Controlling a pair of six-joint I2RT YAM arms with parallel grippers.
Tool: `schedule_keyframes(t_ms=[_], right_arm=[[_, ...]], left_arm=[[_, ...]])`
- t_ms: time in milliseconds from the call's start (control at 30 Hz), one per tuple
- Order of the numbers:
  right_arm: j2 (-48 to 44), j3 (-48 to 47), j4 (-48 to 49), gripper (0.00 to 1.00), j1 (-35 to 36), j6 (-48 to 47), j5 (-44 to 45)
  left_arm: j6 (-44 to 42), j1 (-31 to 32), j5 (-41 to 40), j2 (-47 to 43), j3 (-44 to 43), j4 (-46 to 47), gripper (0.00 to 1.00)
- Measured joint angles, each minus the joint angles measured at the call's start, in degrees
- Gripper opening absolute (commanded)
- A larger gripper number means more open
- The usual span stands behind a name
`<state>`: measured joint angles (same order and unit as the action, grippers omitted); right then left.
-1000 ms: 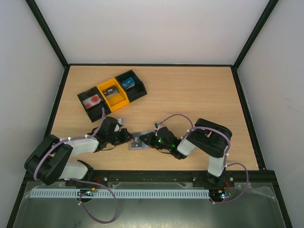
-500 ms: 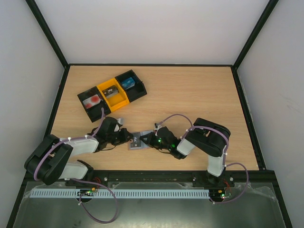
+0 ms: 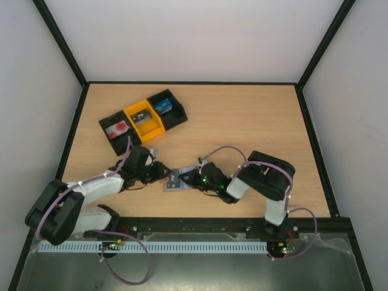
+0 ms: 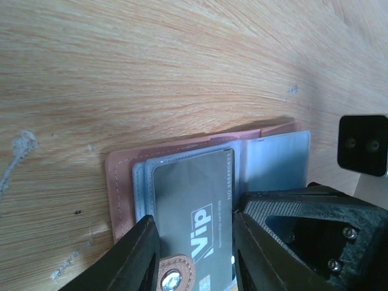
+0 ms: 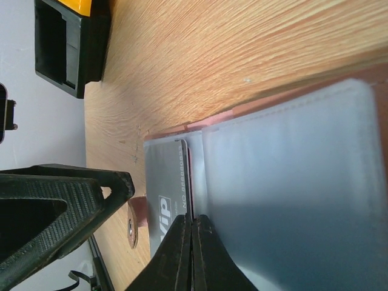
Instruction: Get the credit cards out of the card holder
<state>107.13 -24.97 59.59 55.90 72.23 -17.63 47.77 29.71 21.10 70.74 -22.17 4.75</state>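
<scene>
Your card holder (image 3: 173, 180) lies open on the wooden table (image 3: 254, 121), between the two grippers near the front edge. A dark VIP credit card (image 4: 191, 188) sits in the panel on the left arm's side. Your left gripper (image 4: 195, 227) is spread, both fingers above the outer edge of that card. Your right gripper (image 5: 191, 225) is clenched, its tips together at the card's inner edge. Whether they pinch anything cannot be told.
</scene>
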Motion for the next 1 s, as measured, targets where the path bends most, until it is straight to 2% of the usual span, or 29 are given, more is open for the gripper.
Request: schedule_keyframes(t_ms=[67,233,333,467,633,1000], right_arm=[[0.00,0.00,0.00,0.10,0.00,0.02,-0.04],[0.00,-0.02,0.04,0.14,0.00,0.04,-0.50],[0.00,-0.09,0.09,0.15,0.00,0.02,-0.59],[0.00,-0.11,0.07,0.13,-0.02,0.02,-0.50],[0.00,-0.09,-0.28,0.02,-0.09,0.02,-0.28],[0.42,1.60,3.37,0.02,-0.17,0.46,-0.24]], left_arm=[[0.17,0.00,0.59,0.74,0.13,0.44,0.31],[0.52,0.00,1.88,3.80,0.57,2.45,0.17],[0.90,-0.09,2.34,5.79,0.74,4.85,0.09],[1.40,-0.55,2.36,7.67,1.27,8.02,0.04],[1.81,-0.74,2.32,7.85,2.23,10.01,0.03],[2.56,-0.26,1.90,6.27,3.13,10.29,0.12]])
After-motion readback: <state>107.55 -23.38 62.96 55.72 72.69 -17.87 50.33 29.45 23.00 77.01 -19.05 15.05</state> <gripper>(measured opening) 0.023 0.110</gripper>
